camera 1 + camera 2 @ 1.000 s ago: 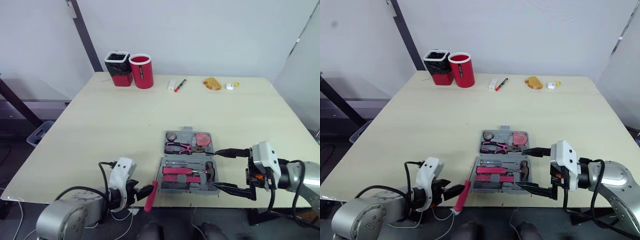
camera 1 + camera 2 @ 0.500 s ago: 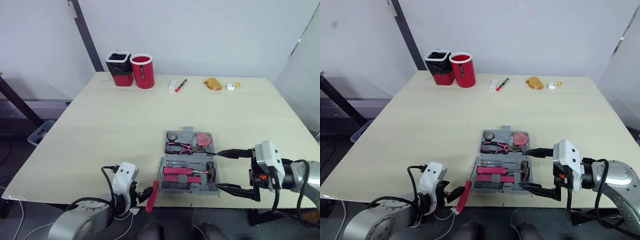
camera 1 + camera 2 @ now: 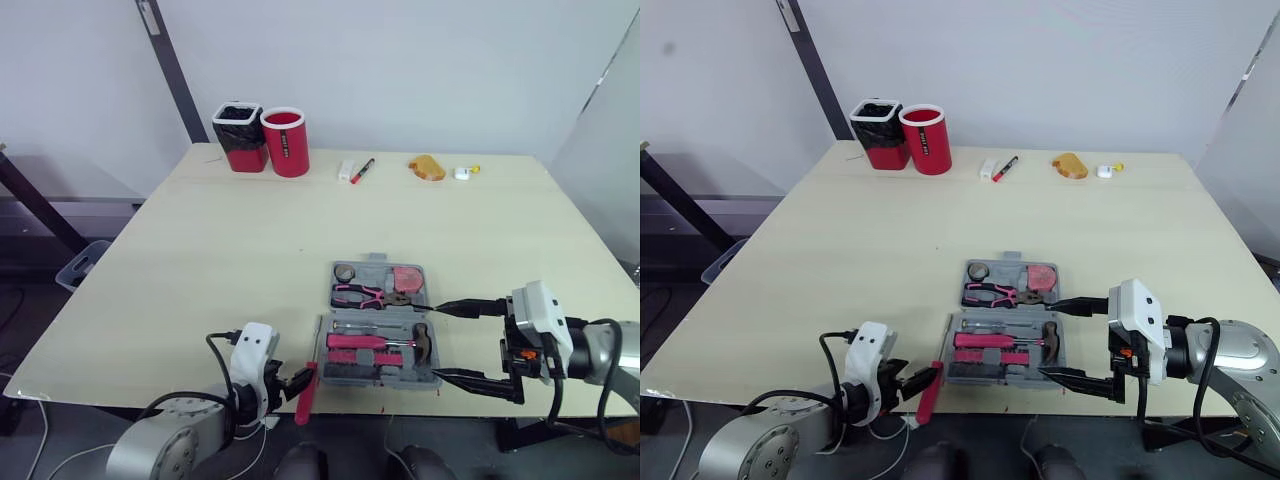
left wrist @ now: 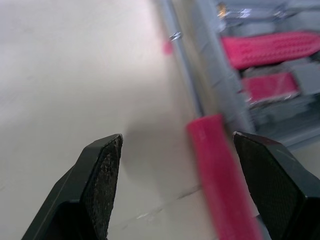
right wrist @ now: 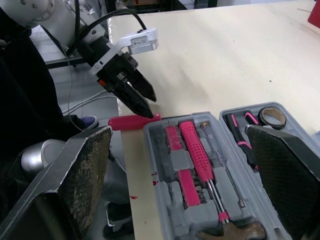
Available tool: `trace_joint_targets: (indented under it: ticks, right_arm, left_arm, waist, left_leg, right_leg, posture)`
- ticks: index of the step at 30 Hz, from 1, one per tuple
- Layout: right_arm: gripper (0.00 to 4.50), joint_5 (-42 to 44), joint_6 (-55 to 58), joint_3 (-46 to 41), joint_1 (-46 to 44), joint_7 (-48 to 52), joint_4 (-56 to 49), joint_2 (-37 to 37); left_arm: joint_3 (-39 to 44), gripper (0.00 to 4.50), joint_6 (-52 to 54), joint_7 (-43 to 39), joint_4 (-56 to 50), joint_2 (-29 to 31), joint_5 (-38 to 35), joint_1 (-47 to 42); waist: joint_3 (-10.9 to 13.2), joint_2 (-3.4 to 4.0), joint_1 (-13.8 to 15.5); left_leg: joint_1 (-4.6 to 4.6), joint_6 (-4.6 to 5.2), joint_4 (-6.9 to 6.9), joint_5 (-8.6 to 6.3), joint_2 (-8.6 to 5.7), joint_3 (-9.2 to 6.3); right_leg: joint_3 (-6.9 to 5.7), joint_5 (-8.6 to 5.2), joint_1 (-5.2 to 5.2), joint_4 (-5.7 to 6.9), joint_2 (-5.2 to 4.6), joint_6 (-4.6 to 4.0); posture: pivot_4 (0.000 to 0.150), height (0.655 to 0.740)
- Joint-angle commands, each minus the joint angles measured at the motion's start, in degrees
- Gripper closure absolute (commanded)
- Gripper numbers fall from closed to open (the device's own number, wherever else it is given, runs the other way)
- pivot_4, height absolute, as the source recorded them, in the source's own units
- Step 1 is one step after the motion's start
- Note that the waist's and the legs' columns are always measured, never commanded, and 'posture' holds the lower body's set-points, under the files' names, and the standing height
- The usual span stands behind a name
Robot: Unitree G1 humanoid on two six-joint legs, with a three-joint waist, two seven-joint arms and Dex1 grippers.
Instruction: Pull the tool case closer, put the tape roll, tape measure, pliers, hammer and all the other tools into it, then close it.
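Note:
The grey tool case (image 3: 433, 377) lies open near the table's front edge. Its far half holds a tape roll (image 3: 344, 272), pliers (image 3: 365, 295) and a pink tape measure (image 3: 406, 277). The near half holds a hammer (image 3: 420, 343) and pink-handled tools (image 3: 355, 342). A pink-handled screwdriver (image 3: 306, 388) lies on the table just left of the case, its handle at the edge. My left gripper (image 4: 176, 137) is open around that handle (image 4: 220, 170), which sits close to one finger. My right gripper (image 3: 445, 342) is open wide at the case's right side, spanning both halves.
At the table's far side stand a red cup (image 3: 286, 142) and a black-lined red bin (image 3: 238, 137). Further right along that side lie a white eraser (image 3: 344, 171), a marker (image 3: 360, 171), an orange object (image 3: 425, 167) and a small white item (image 3: 460, 172).
My left gripper has shifted slightly right toward the pink handle at the table edge. The right gripper has barely moved and stays open.

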Motion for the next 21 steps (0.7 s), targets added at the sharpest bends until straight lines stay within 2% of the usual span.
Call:
trace_joint_targets:
  ticks: [1, 16, 21]
  right_arm:
    - [0.00, 0.95, -0.62, -1.91, 0.61, 0.03, -2.40, -0.16]
    - [0.00, 0.96, -0.49, -2.85, 1.84, -0.61, -3.07, -0.40]
    - [0.00, 0.95, -0.27, -3.19, 1.76, -0.53, -3.12, -0.51]
  left_arm:
    - [-0.30, 0.77, 2.19, 0.76, -1.25, 0.69, -0.03, -1.86]
    - [-5.54, 0.77, 7.33, 5.65, -0.20, 1.00, 4.04, -4.56]
    - [-7.09, 0.77, 7.56, 7.88, 1.41, -0.54, 6.16, -5.34]
  waist:
    - [0.00, 0.00, 0.02]
    - [0.00, 0.01, 0.10]
    - [-0.01, 0.02, 0.46]
  left_leg:
    - [0.00, 0.00, 0.00, 0.00, 0.00, 0.00]
    - [0.01, 0.00, -0.01, 0.00, 0.00, 0.00]
    - [0.02, 0.00, -0.01, 0.00, 0.00, 0.02]
  right_leg:
    - [0.00, 0.00, 0.00, 0.01, 0.00, 0.00]
    - [0.01, 0.00, 0.00, -0.01, 0.00, 0.01]
    - [0.02, 0.00, 0.00, -0.02, -0.01, 0.00]
  posture:
    - [0.150, 0.7400]
    - [0.150, 0.7400]
    - [0.150, 0.7400]
